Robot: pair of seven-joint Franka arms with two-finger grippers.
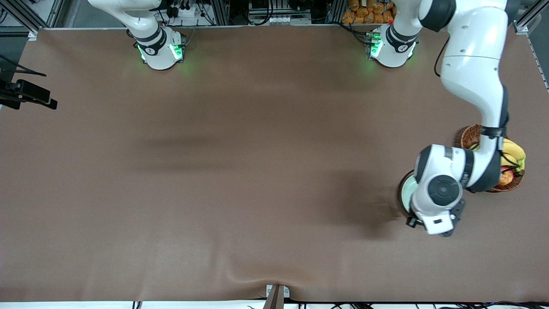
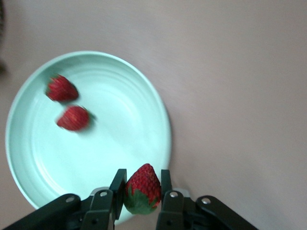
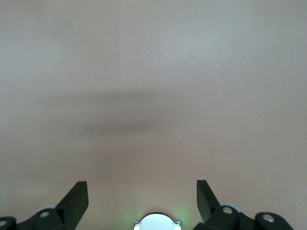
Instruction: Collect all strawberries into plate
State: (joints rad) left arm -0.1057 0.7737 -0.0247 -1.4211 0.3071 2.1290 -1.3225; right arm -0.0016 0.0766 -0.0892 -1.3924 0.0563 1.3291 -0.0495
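Two small dark-red strawberries already sit in the round, glossy mint-green plate at the left arm's end of the brown table, just beside a wicker fruit basket. The left gripper hangs over the plate's rim, clamped on the third strawberry. The right gripper waits over bare tabletop — fingers spread wide apart.

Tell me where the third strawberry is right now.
In the left wrist view the third strawberry is clamped in the left hand, over the rim of the mint-green plate, where two strawberries already lie.
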